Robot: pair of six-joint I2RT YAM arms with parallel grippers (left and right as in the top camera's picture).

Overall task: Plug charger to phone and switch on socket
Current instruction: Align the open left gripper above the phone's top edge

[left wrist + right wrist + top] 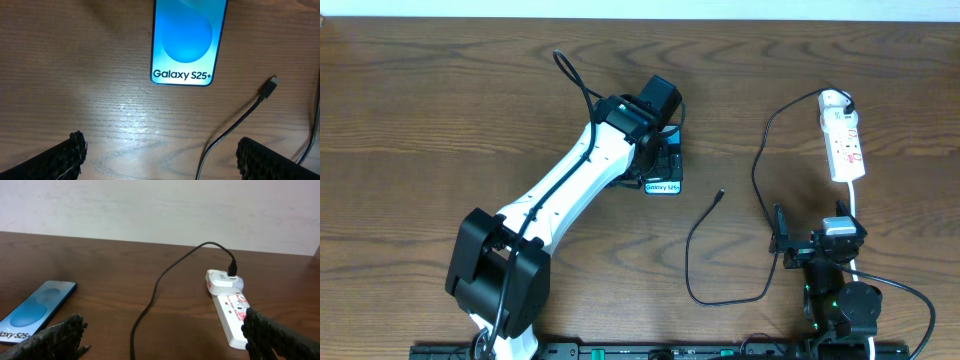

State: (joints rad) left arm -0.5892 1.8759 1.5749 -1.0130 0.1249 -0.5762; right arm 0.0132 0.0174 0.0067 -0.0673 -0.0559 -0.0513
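Note:
The phone [185,42] lies flat on the table, its blue screen up with "Galaxy S25+" at the near end. In the overhead view my left gripper [660,160] hangs above it and hides part of it. The left gripper [160,160] is open and empty. The charger's black plug tip [270,87] lies loose to the right of the phone [720,194]. Its thin cable [760,180] loops round to the white adapter [835,100], plugged into the far end of the white socket strip [844,148]. My right gripper [165,335] is open and empty, raised near the strip's near end [812,232].
The strip's thick white cord [857,205] runs down past my right arm. The cable's loop [705,290] lies on the wooden table between the two arms. A pale wall [160,210] stands behind the table's far edge.

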